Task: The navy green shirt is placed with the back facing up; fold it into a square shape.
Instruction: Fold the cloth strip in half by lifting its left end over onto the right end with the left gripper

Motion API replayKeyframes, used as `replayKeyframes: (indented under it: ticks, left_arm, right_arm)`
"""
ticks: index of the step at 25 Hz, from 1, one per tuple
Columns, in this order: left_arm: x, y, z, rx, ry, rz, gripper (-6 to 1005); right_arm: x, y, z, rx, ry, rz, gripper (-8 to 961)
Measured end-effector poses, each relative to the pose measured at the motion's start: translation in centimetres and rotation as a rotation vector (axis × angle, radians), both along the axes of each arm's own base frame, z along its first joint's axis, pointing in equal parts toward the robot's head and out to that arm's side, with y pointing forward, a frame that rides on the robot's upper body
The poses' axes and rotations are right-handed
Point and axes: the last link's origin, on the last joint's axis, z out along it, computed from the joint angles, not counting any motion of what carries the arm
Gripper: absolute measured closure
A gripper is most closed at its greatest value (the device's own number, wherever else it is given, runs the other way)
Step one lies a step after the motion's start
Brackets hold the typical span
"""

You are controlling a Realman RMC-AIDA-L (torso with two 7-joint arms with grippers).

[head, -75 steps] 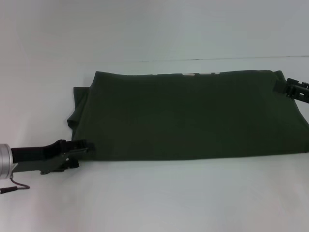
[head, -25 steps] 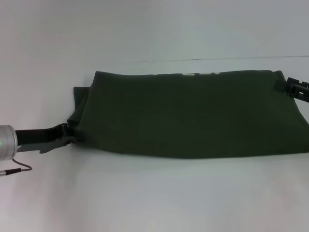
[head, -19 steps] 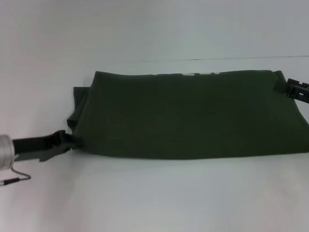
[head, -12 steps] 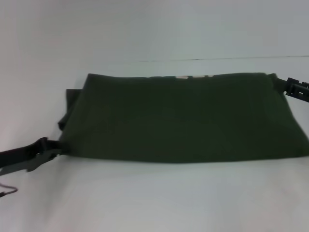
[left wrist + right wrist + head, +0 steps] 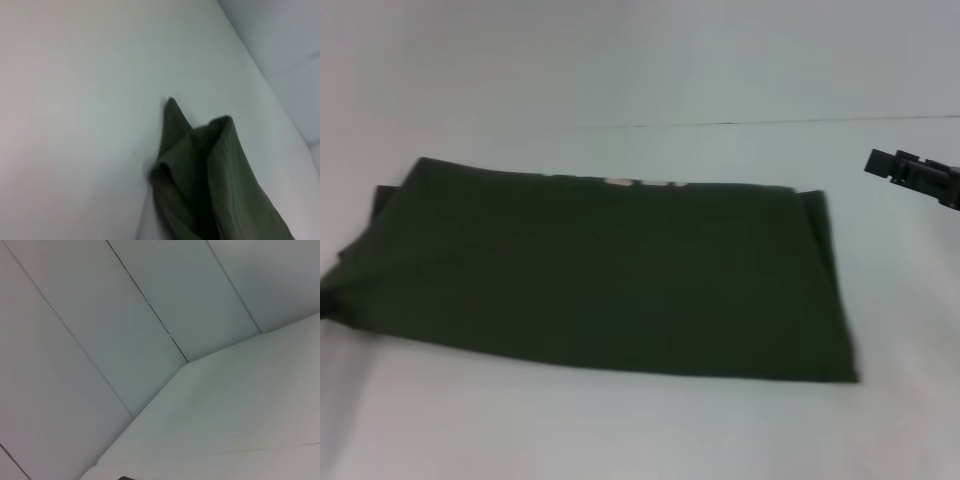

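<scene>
From my head camera, the navy green shirt (image 5: 610,275) lies as a long folded band running left to right on the white table (image 5: 620,430), its left end at my left side, while my right gripper (image 5: 912,172) hovers well apart beyond its right end; I cannot tell how its fingers stand. My left wrist camera shows the bunched left corner close in, so my left arm is nearer, though neither its gripper nor any grasp shows. My right wrist camera shows only table and wall panels.
</scene>
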Motion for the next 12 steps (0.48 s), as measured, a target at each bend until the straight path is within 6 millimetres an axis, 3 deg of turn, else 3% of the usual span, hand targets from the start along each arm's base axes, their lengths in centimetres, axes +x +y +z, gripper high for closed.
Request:
replayKeyframes:
  ticks: [5, 12]
  left_arm:
    - [-1.8, -0.7, 2.3, 0.061, 0.062, 0.052, 955]
    - [-2.8, -1.0, 4.1, 0.09, 0.1, 0.076, 956]
  right_arm:
    - [-0.4, 0.5, -0.5, -0.005, 0.008, -0.002, 53]
    - [-0.8, 1.1, -0.7, -0.006, 0.012, 0.004, 54]
